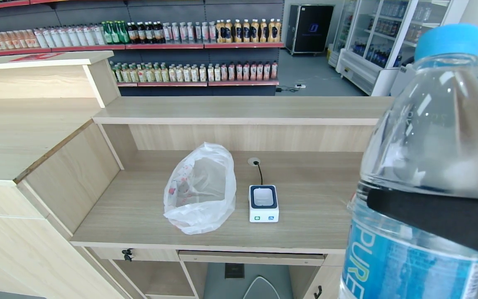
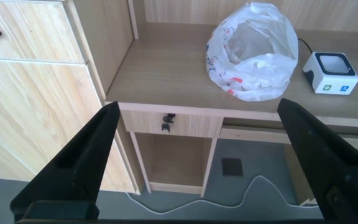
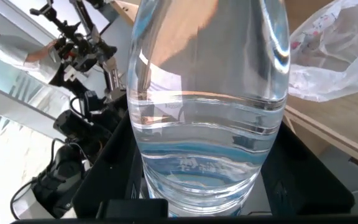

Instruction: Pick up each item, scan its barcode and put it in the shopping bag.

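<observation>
Clamped in right gripper (image 3: pixel 207 180): water bottle (image 1: pixel 430 137), upright. Ahead, lower, to its left on counter (image 1: pixel 313 224): shopping bag (image 1: pixel 199 189), scanner (image 1: pixel 263 203) just beside. Left gripper (image 2: pixel 199 106) spread wide, bag beyond fingertips.

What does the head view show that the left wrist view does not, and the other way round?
The head view adds the clear plastic water bottle with a blue cap, crossed by a black gripper finger, plus red shelves of drink bottles and glass-door fridges behind. The left wrist view adds the left gripper, jaws wide open, and a white cable on the grey floor. Both share the white plastic shopping bag, the small white barcode scanner beside it and the light wooden counter.
</observation>
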Available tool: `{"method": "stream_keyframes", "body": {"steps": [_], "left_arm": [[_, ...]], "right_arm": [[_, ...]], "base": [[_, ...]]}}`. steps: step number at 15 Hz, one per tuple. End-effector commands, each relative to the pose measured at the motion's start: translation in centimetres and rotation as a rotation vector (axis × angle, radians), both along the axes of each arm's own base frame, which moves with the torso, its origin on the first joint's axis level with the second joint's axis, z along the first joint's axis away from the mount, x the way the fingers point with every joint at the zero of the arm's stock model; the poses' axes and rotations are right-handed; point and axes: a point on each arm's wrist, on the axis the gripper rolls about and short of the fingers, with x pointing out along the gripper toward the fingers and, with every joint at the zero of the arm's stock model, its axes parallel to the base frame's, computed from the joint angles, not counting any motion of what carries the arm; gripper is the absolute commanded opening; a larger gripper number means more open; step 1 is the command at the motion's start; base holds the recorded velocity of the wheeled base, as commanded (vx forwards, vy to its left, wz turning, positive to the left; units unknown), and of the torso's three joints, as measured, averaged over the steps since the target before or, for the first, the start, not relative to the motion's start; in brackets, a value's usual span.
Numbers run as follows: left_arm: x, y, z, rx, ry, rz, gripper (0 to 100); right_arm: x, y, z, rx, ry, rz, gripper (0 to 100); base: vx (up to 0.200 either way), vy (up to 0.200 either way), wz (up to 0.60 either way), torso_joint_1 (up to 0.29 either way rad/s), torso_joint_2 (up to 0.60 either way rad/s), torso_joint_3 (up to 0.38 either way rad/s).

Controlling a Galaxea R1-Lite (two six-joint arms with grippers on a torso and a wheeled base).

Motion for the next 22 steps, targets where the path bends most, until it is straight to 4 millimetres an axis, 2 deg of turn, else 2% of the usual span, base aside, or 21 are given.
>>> {"method": "stream_keyframes", "body": {"steps": [1, 5, 7, 9, 10, 12, 14, 16, 18, 22], "left_arm": [[0.0, 0.0, 0.0, 0.0, 0.0, 0.001, 100], [0.0, 0.0, 0.0, 0.0, 0.0, 0.001, 100], [0.0, 0.0, 0.0, 0.0, 0.0, 0.001, 100], [0.0, 0.0, 0.0, 0.0, 0.0, 0.001, 100], [0.0, 0.0, 0.0, 0.0, 0.0, 0.001, 100], [0.0, 0.0, 0.0, 0.0, 0.0, 0.001, 100], [0.0, 0.0, 0.0, 0.0, 0.0, 0.001, 100], [0.0, 0.0, 0.0, 0.0, 0.0, 0.001, 100], [0.0, 0.0, 0.0, 0.0, 0.0, 0.001, 100], [0.0, 0.0, 0.0, 0.0, 0.0, 0.001, 100]], "right_arm": [[0.7, 0.0, 0.1, -0.003, 0.003, -0.025, 0], [1.7, -0.2, 0.7, 0.009, -0.01, -0.077, 0], [4.7, -0.3, 0.7, -0.044, -0.054, -0.22, 0], [7.9, -1.7, 0.3, -0.125, -0.132, -0.37, 0], [10.2, -4.0, -0.1, -0.153, -0.18, -0.503, 0], [11.9, -7.6, -0.8, -0.21, -0.243, -0.637, 0], [12.3, -10.2, -2.5, -0.244, -0.231, -0.72, 0], [12.8, -11.5, -4.0, -0.278, -0.246, -0.774, 0], [14.3, -12.4, -6.0, -0.424, -0.322, -0.793, 0], [16.2, -12.9, -7.1, -0.582, -0.481, -0.804, 0]], "base": [[0.0, 0.0, 0.0, 0.0, 0.0, 0.0], [0.0, 0.0, 0.0, 0.0, 0.0, 0.0], [0.0, 0.0, 0.0, 0.0, 0.0, 0.0], [0.0, 0.0, 0.0, 0.0, 0.0, 0.0], [0.0, 0.0, 0.0, 0.0, 0.0, 0.0], [0.0, 0.0, 0.0, 0.0, 0.0, 0.0], [0.0, 0.0, 0.0, 0.0, 0.0, 0.0], [0.0, 0.0, 0.0, 0.0, 0.0, 0.0], [0.0, 0.0, 0.0, 0.0, 0.0, 0.0], [0.0, 0.0, 0.0, 0.0, 0.0, 0.0]]}}
